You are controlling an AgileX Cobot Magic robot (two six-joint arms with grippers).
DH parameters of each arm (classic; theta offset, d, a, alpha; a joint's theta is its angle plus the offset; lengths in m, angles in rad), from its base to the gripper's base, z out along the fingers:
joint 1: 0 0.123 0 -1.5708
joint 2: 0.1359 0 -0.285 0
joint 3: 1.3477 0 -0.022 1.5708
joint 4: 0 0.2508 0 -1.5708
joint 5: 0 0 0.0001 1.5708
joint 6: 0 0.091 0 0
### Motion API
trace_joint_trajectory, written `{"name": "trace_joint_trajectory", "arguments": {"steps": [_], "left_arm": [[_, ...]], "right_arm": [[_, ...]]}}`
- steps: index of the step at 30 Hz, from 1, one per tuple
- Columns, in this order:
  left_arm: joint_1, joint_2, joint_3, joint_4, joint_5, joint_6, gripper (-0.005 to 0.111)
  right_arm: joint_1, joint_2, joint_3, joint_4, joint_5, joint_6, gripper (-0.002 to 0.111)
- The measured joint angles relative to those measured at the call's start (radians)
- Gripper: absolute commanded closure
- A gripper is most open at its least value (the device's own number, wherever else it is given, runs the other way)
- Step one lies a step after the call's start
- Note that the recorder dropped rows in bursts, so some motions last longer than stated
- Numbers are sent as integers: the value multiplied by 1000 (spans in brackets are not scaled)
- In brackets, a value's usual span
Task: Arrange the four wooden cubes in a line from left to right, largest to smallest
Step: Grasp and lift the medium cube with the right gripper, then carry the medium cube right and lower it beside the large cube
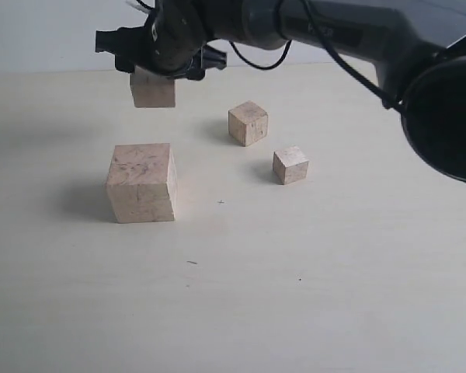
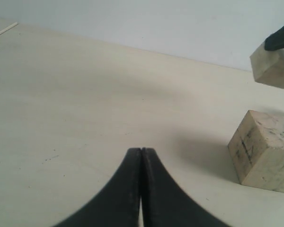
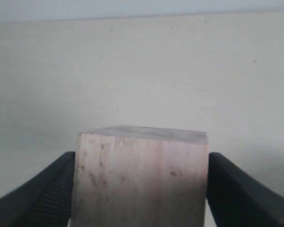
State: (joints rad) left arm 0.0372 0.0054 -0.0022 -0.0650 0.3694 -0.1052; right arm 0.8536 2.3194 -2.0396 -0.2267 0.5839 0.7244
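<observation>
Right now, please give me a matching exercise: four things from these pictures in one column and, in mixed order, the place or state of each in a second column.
Column one
1. largest cube
2. smallest cube
3. left gripper
4. right gripper

Column two
A. jaws pressed on both sides of the gripped cube
B. on the table, rightmost cube in the exterior view
C. jaws shut together, nothing between them
D. on the table, nearest cube on the left of the exterior view

Pairs: 1-D, 2-B, 3-C, 4-A

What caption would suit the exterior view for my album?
Right gripper grips one wooden cube; the largest cube, a medium cube and the smallest cube rest on the table.
</observation>
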Motion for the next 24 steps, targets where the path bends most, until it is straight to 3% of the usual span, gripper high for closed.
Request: {"name": "trace_joint_trajectory", "arguments": {"steps": [10, 14, 24], "left_arm": [[0, 0, 0, 0, 0, 0, 107], [0, 0, 0, 0, 0, 0, 107], [0, 0, 0, 0, 0, 0, 107]], "right_arm": [[0, -128, 0, 90, 351, -686, 108], [-15, -135, 0, 127, 500, -837, 108], [-168, -158, 0, 459, 635, -1282, 108]]}}
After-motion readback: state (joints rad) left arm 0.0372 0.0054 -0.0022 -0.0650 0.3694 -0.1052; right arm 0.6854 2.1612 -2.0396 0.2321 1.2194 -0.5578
